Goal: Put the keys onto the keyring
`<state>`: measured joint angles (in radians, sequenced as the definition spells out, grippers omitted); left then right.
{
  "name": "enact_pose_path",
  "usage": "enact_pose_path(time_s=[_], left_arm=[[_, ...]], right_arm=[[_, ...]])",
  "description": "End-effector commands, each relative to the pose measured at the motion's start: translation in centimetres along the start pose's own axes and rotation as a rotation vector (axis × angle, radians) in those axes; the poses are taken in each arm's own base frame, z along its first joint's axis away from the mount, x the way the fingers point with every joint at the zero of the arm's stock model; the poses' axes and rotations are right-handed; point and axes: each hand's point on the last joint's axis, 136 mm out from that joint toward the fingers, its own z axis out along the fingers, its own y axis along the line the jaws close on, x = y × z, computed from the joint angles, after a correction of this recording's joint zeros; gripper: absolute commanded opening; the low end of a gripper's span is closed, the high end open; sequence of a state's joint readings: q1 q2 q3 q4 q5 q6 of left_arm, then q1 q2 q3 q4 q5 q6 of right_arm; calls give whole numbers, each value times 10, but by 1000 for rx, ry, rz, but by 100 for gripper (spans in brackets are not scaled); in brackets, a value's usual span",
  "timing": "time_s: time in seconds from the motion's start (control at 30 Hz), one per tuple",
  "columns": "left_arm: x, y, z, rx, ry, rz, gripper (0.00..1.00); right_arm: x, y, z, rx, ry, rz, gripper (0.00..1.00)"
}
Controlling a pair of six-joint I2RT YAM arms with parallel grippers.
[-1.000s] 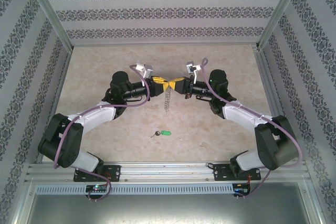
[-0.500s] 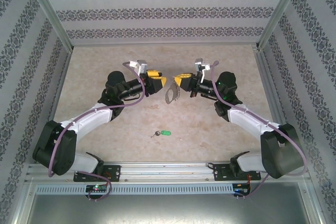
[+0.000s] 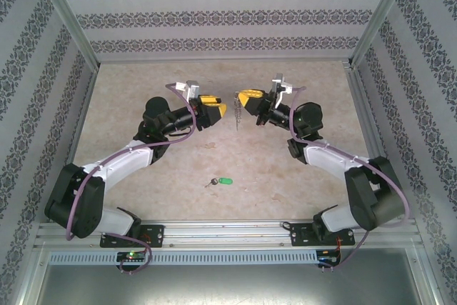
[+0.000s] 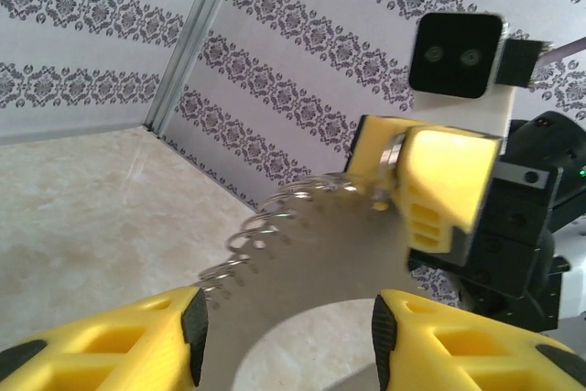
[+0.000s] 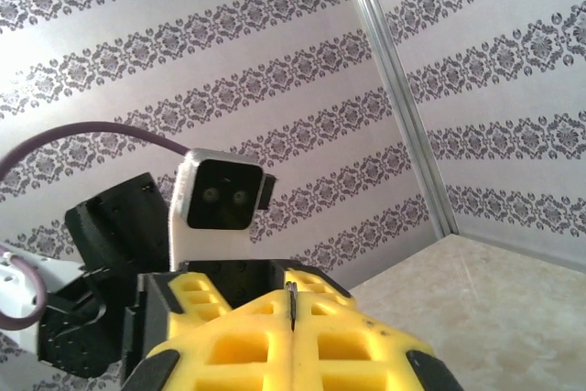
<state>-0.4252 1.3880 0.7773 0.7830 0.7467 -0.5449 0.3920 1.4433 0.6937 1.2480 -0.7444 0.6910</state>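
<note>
The keyring (image 3: 236,116), a dark grey oval loop with small rings along one side, hangs edge-on above the table's middle. My right gripper (image 3: 243,98) is shut on its top. In the right wrist view the yellow fingers (image 5: 348,345) are pressed together on the keyring's thin metal edge (image 5: 290,302). My left gripper (image 3: 220,110) stands open just left of the keyring, apart from it. In the left wrist view the keyring (image 4: 311,254) is blurred beyond my open left gripper (image 4: 288,336), and the right gripper (image 4: 430,180) holds it. The keys (image 3: 220,181), with a green tag, lie on the table nearer the arm bases.
Patterned walls (image 3: 214,16) and aluminium posts close in the beige table (image 3: 143,83) at the back and sides. A metal rail (image 3: 228,232) carrying the arm bases runs along the near edge. The left arm's wrist camera (image 5: 220,194) faces the right gripper.
My left gripper has opened, let go of the keyring and risen a little. The right gripper has kept its hold and turned, so the keyring now hangs edge-on.
</note>
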Motion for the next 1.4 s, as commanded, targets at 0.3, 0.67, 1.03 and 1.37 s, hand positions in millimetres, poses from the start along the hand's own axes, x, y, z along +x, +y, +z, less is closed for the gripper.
enact_pose_path(time_s=[0.3,0.67,1.03,1.37], left_arm=[[-38,-29,-8,75,-99,54,44],[-56,-38,-8,147,-163,36,44],[-61,-40,-1,196,-172,7,43],[-61,-40,2,222,-170,-11,36]], right_arm=[[-24,27,19,-102,-93,-35,0],[-21,29,20,-111,-84,-19,0],[-17,33,23,-127,-73,-10,0],[-12,30,26,-125,-65,-1,0]])
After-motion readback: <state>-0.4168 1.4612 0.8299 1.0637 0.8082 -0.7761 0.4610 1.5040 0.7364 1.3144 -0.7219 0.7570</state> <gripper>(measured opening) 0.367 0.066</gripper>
